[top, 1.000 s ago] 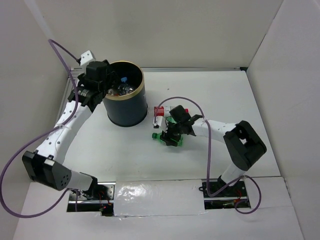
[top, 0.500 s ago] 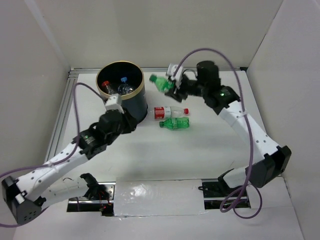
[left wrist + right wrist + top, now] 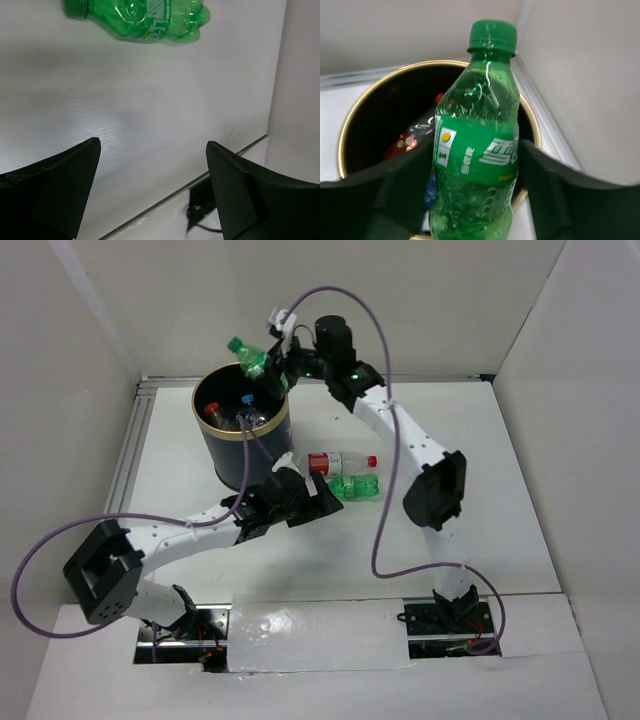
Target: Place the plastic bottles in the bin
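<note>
1. A green bottle [image 3: 475,145], green-capped, is clamped in the right gripper [image 3: 268,368] over the far rim of the bin [image 3: 245,465], cap pointed up and left.
2. A second green bottle [image 3: 356,487] is laid sideways, long axis left-right, right of the bin.
3. The fingers of the left gripper [image 3: 152,150] are spread beside it.

You had the bin [image 3: 245,455] at 11 o'clock on the table [image 3: 500,490], with several bottles [image 3: 232,412] inside it. The raised bottle [image 3: 250,356] sat in the right gripper [image 3: 272,370] above the bin's rim at 1 o'clock. At the bin's 3 o'clock, two more lay side by side on the table: the far bottle [image 3: 340,461] and, just beside it at its 6 o'clock, the near bottle [image 3: 352,487]. The left gripper [image 3: 325,496] stood at the near bottle's 9 o'clock, apart from it.
</note>
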Controlling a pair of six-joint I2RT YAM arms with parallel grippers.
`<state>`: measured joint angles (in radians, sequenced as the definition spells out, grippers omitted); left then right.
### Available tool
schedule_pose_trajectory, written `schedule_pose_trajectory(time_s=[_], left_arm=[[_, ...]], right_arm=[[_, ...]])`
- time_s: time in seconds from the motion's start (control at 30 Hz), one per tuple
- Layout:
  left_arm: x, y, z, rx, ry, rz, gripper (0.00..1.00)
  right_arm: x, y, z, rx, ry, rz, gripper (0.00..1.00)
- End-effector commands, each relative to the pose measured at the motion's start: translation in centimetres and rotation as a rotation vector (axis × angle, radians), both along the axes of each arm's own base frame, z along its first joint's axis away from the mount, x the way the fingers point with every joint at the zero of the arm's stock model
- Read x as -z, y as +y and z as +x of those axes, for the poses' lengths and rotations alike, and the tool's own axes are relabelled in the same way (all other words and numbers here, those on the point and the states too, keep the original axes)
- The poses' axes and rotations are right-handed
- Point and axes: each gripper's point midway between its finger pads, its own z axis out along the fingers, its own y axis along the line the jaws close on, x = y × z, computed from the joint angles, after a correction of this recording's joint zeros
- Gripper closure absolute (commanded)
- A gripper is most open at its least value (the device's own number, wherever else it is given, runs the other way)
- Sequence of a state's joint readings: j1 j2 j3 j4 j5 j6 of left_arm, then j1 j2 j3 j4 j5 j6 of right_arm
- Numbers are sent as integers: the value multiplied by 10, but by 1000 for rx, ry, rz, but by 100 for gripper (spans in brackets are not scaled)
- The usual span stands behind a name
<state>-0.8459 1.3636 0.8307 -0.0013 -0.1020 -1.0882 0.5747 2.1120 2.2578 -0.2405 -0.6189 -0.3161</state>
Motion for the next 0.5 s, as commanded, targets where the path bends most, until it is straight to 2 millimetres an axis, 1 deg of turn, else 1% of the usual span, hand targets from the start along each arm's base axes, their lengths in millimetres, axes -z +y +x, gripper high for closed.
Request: schedule_pose_trajectory(time_s=[0.0, 0.03, 0.07, 0.1, 0.13, 0.17, 0.2, 0.23, 0.27, 0.3, 0.33, 0.37, 0.4, 0.43, 0.47], left_arm=[[-17, -39, 8, -141, 147, -200, 0], [-9, -39, 11, -195, 195, -205, 0], [-1, -43, 10, -234, 240, -222, 0], [12, -47, 12, -292, 306, -249, 0], [13, -50, 17, -330, 329, -285, 0], [15, -55, 21, -373, 367, -335, 0], [16, -59, 25, -386, 377, -363, 0], [30, -63, 26, -402, 412, -361, 0], [32, -65, 33, -425, 419, -392, 0], [35, -68, 37, -451, 443, -422, 0], [39, -68, 41, -478, 448, -435, 0], [51, -67, 48, -510, 456, -435, 0], [49, -73, 53, -504, 447, -472, 0], [49, -76, 64, -514, 442, -480, 0], [50, -79, 66, -515, 442, -480, 0]], right_arm=[[-21, 19, -7, -19, 53, 65, 19], [-13, 21, -5, -18, 69, 54, 11], [-16, 18, -7, -8, 78, 56, 5], [-2, 6, 1, 19, 122, 43, 2], [-18, -8, -3, 34, 107, 53, 2], [-22, -18, -5, 37, 111, 61, 2], [3, -29, -3, 54, 178, 33, 1], [2, -54, 5, 91, 178, 37, 1], [-20, -74, -5, 102, 154, 62, 1], [8, -100, 0, 130, 215, 38, 1], [13, -116, -3, 150, 233, 33, 1], [-6, -136, -18, 163, 200, 52, 1], [-4, -151, -22, 170, 194, 49, 1], [10, -179, -32, 215, 220, 45, 1], [18, -193, -39, 231, 231, 37, 1]])
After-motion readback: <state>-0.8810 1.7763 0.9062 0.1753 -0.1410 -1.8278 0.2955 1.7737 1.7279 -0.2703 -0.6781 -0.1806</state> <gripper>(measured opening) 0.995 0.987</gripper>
